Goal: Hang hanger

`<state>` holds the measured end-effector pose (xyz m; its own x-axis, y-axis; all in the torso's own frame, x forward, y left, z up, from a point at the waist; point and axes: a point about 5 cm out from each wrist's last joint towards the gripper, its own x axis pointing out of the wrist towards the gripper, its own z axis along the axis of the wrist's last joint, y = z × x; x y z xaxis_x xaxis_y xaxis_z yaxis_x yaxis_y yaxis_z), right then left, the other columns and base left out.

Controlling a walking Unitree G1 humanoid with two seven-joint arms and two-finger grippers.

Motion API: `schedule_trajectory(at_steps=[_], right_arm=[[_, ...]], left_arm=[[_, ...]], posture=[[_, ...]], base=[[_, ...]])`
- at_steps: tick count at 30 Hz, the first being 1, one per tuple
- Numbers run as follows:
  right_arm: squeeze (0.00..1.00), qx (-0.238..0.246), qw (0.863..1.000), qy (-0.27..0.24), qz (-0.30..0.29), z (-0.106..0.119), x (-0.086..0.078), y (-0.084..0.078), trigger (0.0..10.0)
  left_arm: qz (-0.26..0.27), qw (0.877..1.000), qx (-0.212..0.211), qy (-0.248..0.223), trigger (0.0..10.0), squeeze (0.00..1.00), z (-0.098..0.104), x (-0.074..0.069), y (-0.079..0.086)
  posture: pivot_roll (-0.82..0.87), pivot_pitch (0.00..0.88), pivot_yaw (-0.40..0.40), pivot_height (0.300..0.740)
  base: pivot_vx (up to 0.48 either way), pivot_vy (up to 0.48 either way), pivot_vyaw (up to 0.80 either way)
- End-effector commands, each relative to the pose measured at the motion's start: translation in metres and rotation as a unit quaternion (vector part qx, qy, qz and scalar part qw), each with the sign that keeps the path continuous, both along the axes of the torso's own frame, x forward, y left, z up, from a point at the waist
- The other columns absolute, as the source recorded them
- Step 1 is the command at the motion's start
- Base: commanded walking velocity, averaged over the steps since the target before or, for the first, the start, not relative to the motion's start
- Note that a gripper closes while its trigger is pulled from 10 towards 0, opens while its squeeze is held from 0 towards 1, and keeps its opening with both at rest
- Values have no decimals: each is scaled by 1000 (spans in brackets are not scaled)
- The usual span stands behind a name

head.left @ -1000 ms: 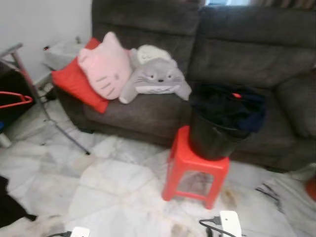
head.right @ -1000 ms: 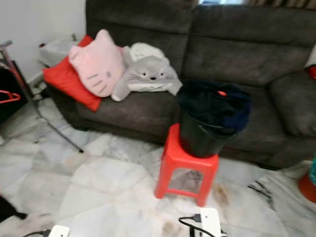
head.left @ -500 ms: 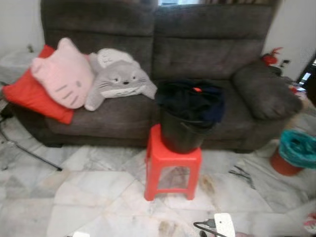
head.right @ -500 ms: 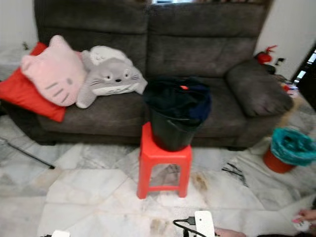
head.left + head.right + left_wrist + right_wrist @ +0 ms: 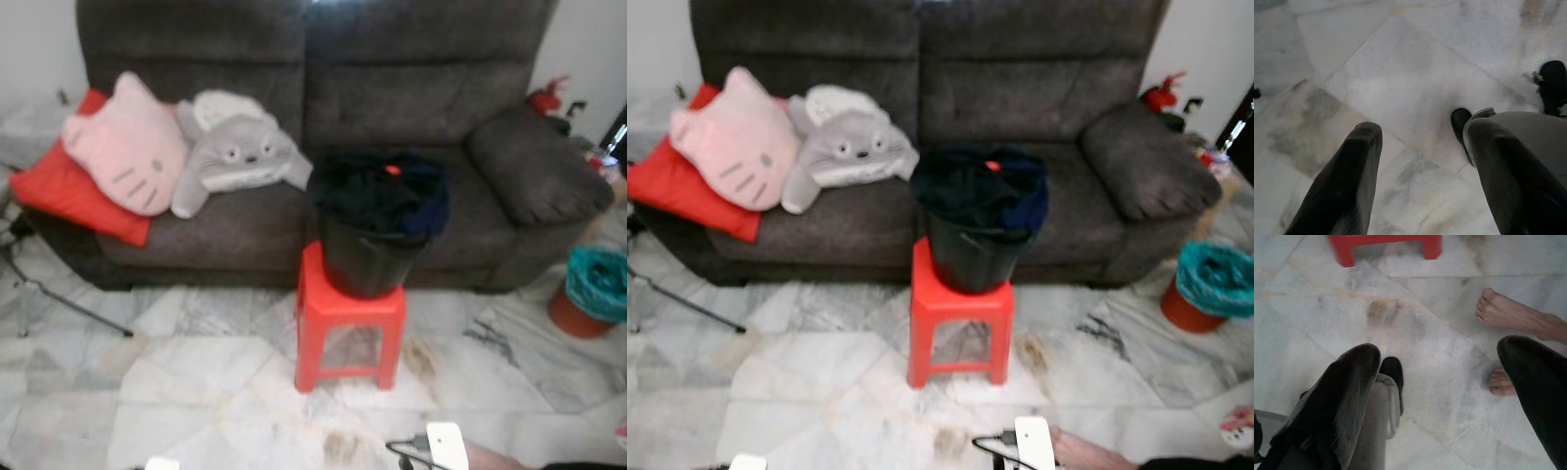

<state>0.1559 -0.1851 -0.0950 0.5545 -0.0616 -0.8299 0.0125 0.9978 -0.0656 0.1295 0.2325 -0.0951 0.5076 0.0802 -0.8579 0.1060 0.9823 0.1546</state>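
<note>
A black bucket [image 5: 367, 259] heaped with dark clothes [image 5: 380, 189] stands on a red plastic stool [image 5: 351, 323] in front of a grey sofa [image 5: 411, 88]. A small red piece [image 5: 392, 169] pokes out of the top of the clothes; I cannot tell what it is. My left gripper [image 5: 1422, 129] hangs low over the marble floor, open, with nothing between its fingers. My right gripper [image 5: 1440, 350] also hangs above the floor, open wide and holding nothing, with the stool's feet [image 5: 1352, 247] beyond it.
Pink [image 5: 127, 147], red [image 5: 54, 191] and grey plush cushions [image 5: 240, 157] lie on the sofa's left. A thin metal stand leg [image 5: 73, 305] crosses the floor at left. A teal-lined red bin [image 5: 593, 299] stands right. A person's bare feet [image 5: 1513, 316] are close in front.
The camera has swung right and away from the clothes stand with its red hanger, which has left the picture. The stool and bucket now sit near the middle.
</note>
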Motion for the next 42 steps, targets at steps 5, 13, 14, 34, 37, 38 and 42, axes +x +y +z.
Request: schedule_trajectory(at_steps=[5, 13, 14, 34, 37, 38, 42], right_arm=[[0, 3, 1000, 1, 1, 0, -1, 0, 10000], [0, 10, 1000, 2, -2, -1, -1, 1, 10000], [0, 9, 1000, 1, 0, 0, -1, 1, 10000], [0, 6, 1000, 3, 7, -1, -2, 2, 10000], [0, 5, 1000, 3, 6, -1, -2, 1, 10000], [0, 4, 1000, 3, 6, -1, -2, 1, 10000], [0, 3, 1000, 3, 6, -1, -2, 0, 10000]], left_arm=[[12, 1000, -5, 7, 10000, 0, -1, -6, 3], [16, 1000, -4, 7, 10000, 0, -1, -5, 4], [16, 1000, -4, 7, 10000, 0, -1, -5, 3], [17, 1000, -3, 0, 10000, 0, 0, 0, 3], [16, 1000, -4, -1, 10000, 0, 0, 1, 2], [16, 1000, -4, -1, 10000, 0, 0, 1, 1], [15, 1000, -5, -1, 10000, 0, 0, 0, 0]], posture=[[-63, 8, -3, 740], [-62, 11, -4, 740], [-62, 11, -4, 740], [-62, 30, -3, 740], [-60, 29, -4, 740], [-60, 29, -4, 740], [-59, 25, -5, 740]], base=[[0, 0, -117], [0, 0, -394], [0, 0, -706], [140, 0, -210], [259, 0, 0], [259, 0, 0], [259, 0, 0]])
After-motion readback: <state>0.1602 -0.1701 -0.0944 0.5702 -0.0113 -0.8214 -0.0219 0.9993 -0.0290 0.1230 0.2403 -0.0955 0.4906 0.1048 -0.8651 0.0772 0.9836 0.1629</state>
